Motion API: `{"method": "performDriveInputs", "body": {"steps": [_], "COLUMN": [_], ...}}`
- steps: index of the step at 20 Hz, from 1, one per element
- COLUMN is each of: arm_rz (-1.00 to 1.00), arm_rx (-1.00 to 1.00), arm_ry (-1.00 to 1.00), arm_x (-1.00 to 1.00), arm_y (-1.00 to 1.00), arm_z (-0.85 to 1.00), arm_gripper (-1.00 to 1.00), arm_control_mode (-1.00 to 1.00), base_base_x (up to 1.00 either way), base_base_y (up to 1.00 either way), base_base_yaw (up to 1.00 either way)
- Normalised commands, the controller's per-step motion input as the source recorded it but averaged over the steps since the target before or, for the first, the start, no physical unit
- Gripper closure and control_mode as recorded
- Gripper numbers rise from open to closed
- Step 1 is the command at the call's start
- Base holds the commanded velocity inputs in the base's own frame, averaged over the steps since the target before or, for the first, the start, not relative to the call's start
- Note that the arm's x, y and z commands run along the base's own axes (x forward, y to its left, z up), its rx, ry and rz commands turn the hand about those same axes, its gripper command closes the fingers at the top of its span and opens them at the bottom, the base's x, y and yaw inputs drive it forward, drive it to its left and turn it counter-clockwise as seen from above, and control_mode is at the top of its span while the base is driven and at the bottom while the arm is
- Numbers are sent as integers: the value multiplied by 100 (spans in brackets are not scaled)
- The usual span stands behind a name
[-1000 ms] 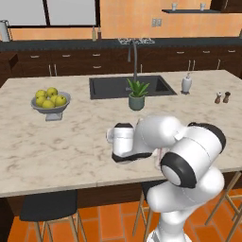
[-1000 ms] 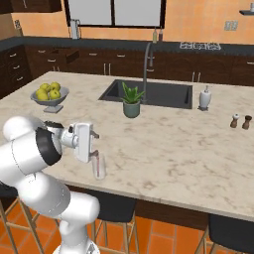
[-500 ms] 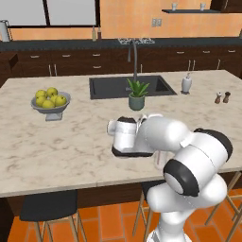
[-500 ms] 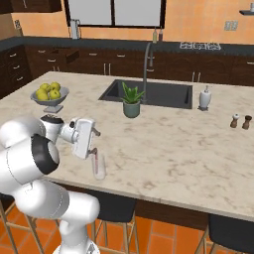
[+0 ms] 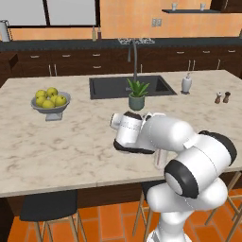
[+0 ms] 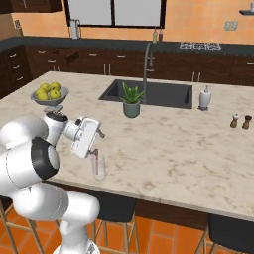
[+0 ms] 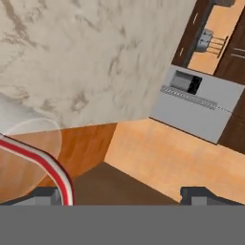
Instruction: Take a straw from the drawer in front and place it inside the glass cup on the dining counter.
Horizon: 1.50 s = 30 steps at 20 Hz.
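- The gripper (image 6: 99, 135) has barely moved over the last second; it is still right at the glass cup, beside the top of the straw.
- Its fingertips (image 7: 48, 195) stand well apart and hold nothing (the straw merely passes near one of them in the hand view).
- The straw (image 6: 95, 162) stands inside the cup, near the front edge of the dining counter (image 6: 163, 144), its bent tip over the rim.
- With the gripper still at the straw, the placing is not yet done.
- The cup stands upright, just below the hand.
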Motion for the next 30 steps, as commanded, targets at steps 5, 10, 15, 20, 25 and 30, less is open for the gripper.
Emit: {"method": "performDriveInputs", "body": {"steps": [5,10,15,20,25,30], "arm_rz": [0,0,0,0,0,0], "arm_rx": [32,34,36,34,30,27], "arm_ry": [15,11,10,11,3,-2], "arm_x": [0,3,0,0,-3,-68], "arm_y": [-2,-1,-5,-3,0,0], "arm_z": [-15,-3,-8,-21,-1,10], "arm_gripper": [-100,-100,-100,-100,-100,-100], "arm_control_mode": [-100,-100,-100,-100,-100,-100], "base_base_x": [0,0,0,0,0,0], "base_base_y": [0,0,0,0,0,0], "base_base_yaw": [0,0,0,0,0,0]}}
